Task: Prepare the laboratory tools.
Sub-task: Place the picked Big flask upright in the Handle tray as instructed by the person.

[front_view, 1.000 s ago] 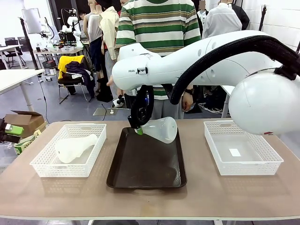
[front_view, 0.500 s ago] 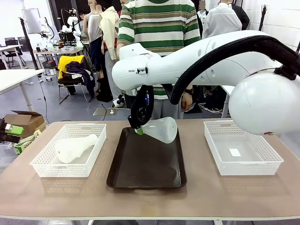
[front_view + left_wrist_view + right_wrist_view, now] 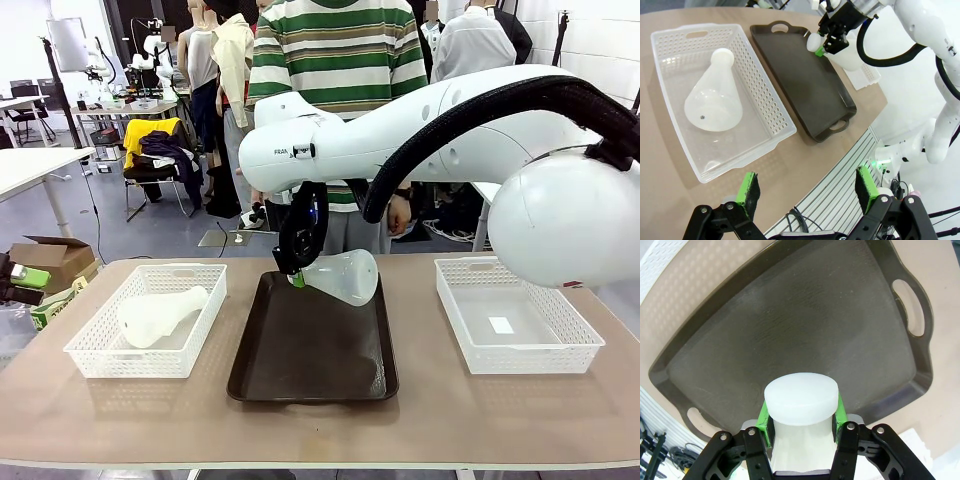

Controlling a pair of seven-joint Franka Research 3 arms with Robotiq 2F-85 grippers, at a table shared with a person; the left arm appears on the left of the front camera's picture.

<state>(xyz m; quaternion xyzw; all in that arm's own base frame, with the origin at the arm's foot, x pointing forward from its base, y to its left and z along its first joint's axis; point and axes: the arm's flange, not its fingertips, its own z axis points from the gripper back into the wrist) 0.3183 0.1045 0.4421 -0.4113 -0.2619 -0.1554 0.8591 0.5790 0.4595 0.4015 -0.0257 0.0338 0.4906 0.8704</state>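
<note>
**Item 1.** Translucent frosted-white conical flask (image 3: 345, 277), wide base, narrow neck.
- Location: in the air over the far end of the tray, tilted, with the neck toward my left and the base toward my right.
- Hold: my right jaws are closed on the neck just under the mouth, with the green pads (image 3: 765, 415) on either side.
- I cannot tell whether the base brushes the tray's far rim.

**Item 2.** Second flask (image 3: 715, 97), same make.
- Location: lying on its side in the left basket, with nothing gripping it.

**Item 3.** Dark brown rectangular plastic tray (image 3: 310, 350) with cut-out handles.
- Location: middle of the table (image 3: 500, 420), between the two baskets.
- Nothing stands on it.

**Item 4.** White lattice plastic basket (image 3: 100, 362), on my left.
- Contents: item 2.

**Item 5.** Matching basket (image 3: 520, 362), on my right.
- Contents: no flask, only a pale patch on its floor.

**Item 6.** My left jaws.
- State: spread wide and holding nothing.
- Location: high up, out past the table's left edge, to the left of the left basket.

**Status, as I judge it.**
- Under way: one flask is in my grip and not yet set down. The tray beneath it looks the likely place for it.
- Left to do: stand that flask upright and release it, then fetch the second flask from its basket, which my open left jaws seem best placed to do.
- I put the work at under half done.
</note>
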